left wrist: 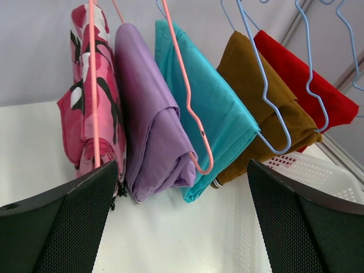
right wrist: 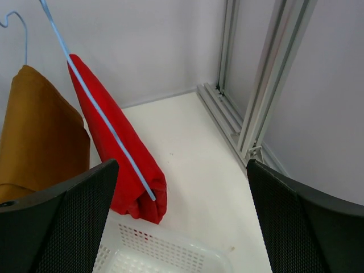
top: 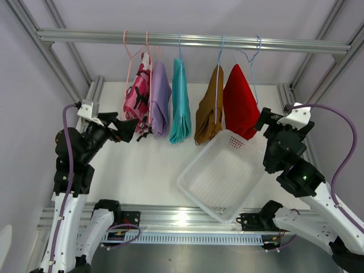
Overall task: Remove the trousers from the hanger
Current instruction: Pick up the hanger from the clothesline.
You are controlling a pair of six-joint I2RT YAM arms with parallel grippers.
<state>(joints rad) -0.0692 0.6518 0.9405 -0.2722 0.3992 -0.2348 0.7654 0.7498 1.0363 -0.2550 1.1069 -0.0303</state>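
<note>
Five folded trousers hang on wire hangers from the rail (top: 193, 41): pink camouflage (top: 136, 96), lilac (top: 160, 99), teal (top: 181, 105), mustard-brown (top: 209, 108) and red (top: 240, 102). My left gripper (top: 129, 128) is open just left of and below the camouflage pair, holding nothing. Its wrist view shows the lilac (left wrist: 151, 131) and teal (left wrist: 216, 108) trousers ahead of the open left gripper (left wrist: 182, 187). My right gripper (top: 265, 121) is open beside the red pair's right edge. In its wrist view the red trousers (right wrist: 122, 159) hang to the left of the open right gripper (right wrist: 182, 182).
A white perforated basket (top: 219, 173) sits tilted on the table below the mustard and red pairs, its rim (right wrist: 170, 250) under the right gripper. Aluminium frame posts (right wrist: 256, 102) stand at the right and left back corners.
</note>
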